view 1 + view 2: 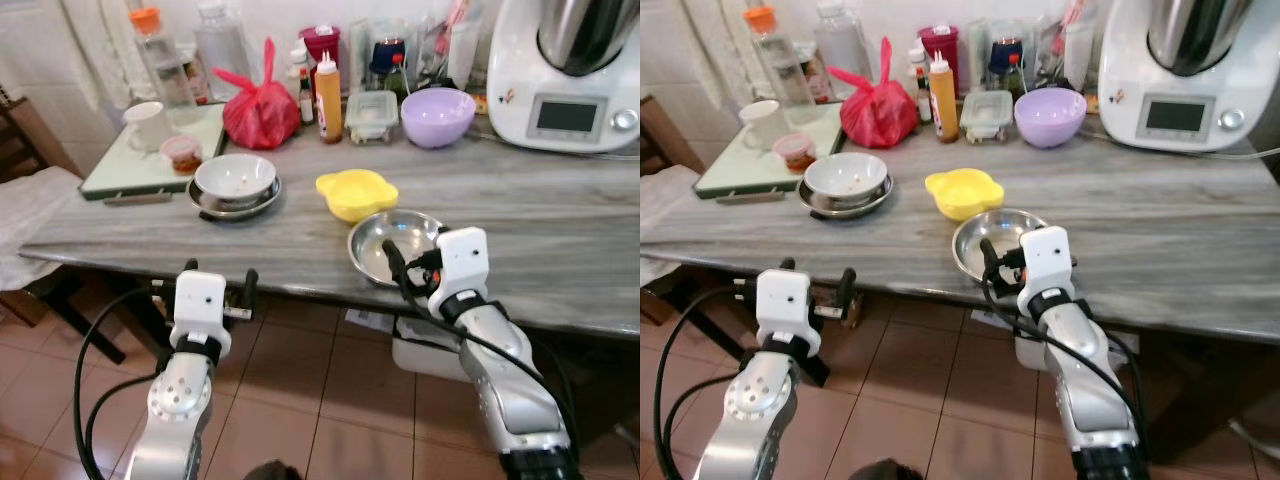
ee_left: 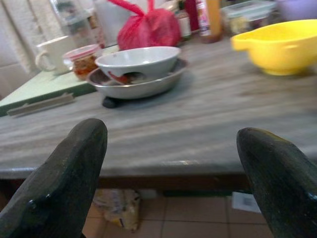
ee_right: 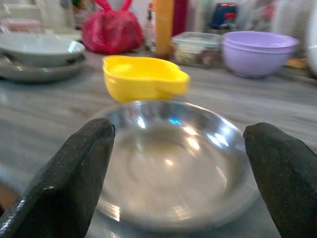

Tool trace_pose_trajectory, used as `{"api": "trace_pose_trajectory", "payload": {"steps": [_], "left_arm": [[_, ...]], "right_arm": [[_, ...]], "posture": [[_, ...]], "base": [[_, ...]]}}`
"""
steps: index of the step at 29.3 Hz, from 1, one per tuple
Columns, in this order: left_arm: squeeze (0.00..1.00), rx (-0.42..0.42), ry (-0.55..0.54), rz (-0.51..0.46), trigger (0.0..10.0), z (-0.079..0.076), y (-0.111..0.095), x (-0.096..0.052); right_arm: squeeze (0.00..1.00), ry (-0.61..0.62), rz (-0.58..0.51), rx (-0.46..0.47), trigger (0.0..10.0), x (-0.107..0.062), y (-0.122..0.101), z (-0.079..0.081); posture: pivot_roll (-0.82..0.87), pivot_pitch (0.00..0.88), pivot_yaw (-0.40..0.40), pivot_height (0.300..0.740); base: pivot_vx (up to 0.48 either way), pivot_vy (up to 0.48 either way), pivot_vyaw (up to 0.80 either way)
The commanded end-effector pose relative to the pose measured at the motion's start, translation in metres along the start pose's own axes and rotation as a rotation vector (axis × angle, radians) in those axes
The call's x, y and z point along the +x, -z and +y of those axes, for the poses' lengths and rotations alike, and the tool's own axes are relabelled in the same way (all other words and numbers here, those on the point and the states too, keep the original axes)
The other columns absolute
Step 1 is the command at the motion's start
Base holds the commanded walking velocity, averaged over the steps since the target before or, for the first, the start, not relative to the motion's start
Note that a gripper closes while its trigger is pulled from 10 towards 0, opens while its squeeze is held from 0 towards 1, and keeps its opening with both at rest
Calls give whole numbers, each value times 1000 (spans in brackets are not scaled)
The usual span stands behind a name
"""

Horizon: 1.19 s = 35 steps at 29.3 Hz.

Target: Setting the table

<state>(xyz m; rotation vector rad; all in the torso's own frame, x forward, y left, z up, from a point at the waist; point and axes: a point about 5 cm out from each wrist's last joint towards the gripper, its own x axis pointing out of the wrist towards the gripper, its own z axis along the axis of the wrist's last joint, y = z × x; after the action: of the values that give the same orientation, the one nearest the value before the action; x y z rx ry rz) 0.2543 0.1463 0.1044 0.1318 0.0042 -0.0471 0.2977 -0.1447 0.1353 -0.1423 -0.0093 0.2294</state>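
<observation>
Right gripper (image 3: 178, 168) spread wide at the steel bowl (image 1: 392, 243).
Bowl empty; yellow bowl (image 1: 356, 193) just behind it; left gripper (image 2: 171, 173) wide too.

The right tool (image 1: 408, 258) hangs spread at the steel bowl's (image 1: 380, 243) near rim, beside a yellow bowl (image 1: 356, 193).

1. The table top (image 1: 520, 215) looks like grey veined stone, smooth with a dull sheen.
2. The steel bowl (image 3: 173, 158) is polished metal, mirror-glossy.
3. At its 11 o'clock, the yellow bowl (image 1: 357, 193) reads as smooth matt plastic.
4. The white bowl (image 2: 137, 60) appears glazed ceramic, sitting in a brushed metal dish (image 2: 136, 88).
5. The red bag (image 1: 260, 112) is thin, crinkled, shiny plastic.
6. The purple bowl (image 1: 437, 116) is smooth satin plastic.
7. Both grippers' fingers (image 2: 62, 183) are matt black.
</observation>
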Motion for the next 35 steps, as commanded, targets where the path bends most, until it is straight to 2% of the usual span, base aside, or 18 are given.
{"api": "trace_pose_trajectory", "payload": {"steps": [1, 15, 21, 25, 28, 31, 35], "left_arm": [[0, 25, -13, -9, 10000, 6, -4, 2], [0, 28, 5, 0, 10000, 4, -3, 1], [0, 30, 17, -16, 10000, 3, -5, 2], [0, 9, 31, -28, 10000, 3, -6, 2], [0, -17, 46, -35, 10000, 3, -7, 2], [0, -26, 54, -34, 10000, 3, -7, 2], [0, -28, 52, -38, 10000, 4, -7, 2]], "right_arm": [[0, 7, -12, -6, 10000, 3, -2, 3], [0, 50, 14, -25, 10000, 4, 1, 3], [0, 116, 5, -65, 10000, 4, 0, -2], [0, 109, -8, -12, 10000, 5, -2, -3], [0, 102, -12, -34, 10000, 5, -3, -2], [0, 86, 6, 2, 10000, 4, -1, -1], [0, 71, -13, -10, 10000, 4, -4, 0]], "posture": [[-94, 35, 91, 740], [-99, 47, 98, 740], [-100, 46, 101, 740], [-103, 44, 101, 740], [-104, 41, 102, 740], [-105, 42, 99, 740], [-110, 42, 98, 740]], "base": [[-319, 0, 0], [-321, 0, 0], [-313, 0, 0], [0, 0, 0], [0, 0, 0], [0, 0, 0], [0, 0, 0]]}}
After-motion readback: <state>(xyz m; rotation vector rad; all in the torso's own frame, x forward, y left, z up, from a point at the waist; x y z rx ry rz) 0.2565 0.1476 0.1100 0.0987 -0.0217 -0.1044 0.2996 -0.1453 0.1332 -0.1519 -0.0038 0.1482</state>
